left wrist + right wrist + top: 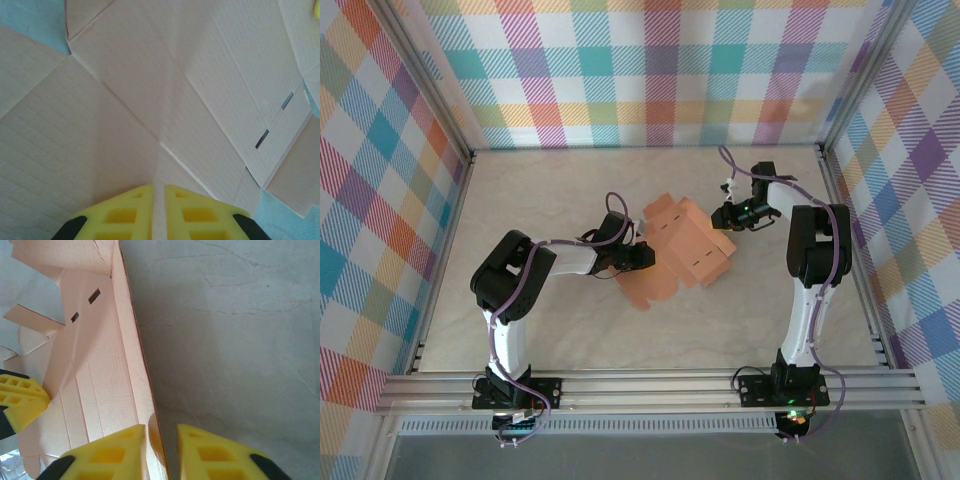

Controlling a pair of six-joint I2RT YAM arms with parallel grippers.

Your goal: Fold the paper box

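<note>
Paper box (682,250) half-folded, lying btwn both arms.
Its wall edge runs lengthwise btwn right fingers (212,455), nearly closed, grip unclear; left fingers (122,215) closed empty over a panel.

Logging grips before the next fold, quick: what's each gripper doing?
Left gripper: closed empty over the paper box.
Right gripper: straddling the box's edge; clamped or not cannot be told.

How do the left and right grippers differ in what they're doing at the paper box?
Left gripper is closed empty over the paper box; right gripper's jaws stand apart around its raised edge. Left gripper sits at the box's left side, right gripper at its right. Both have yellow fingers.
</note>
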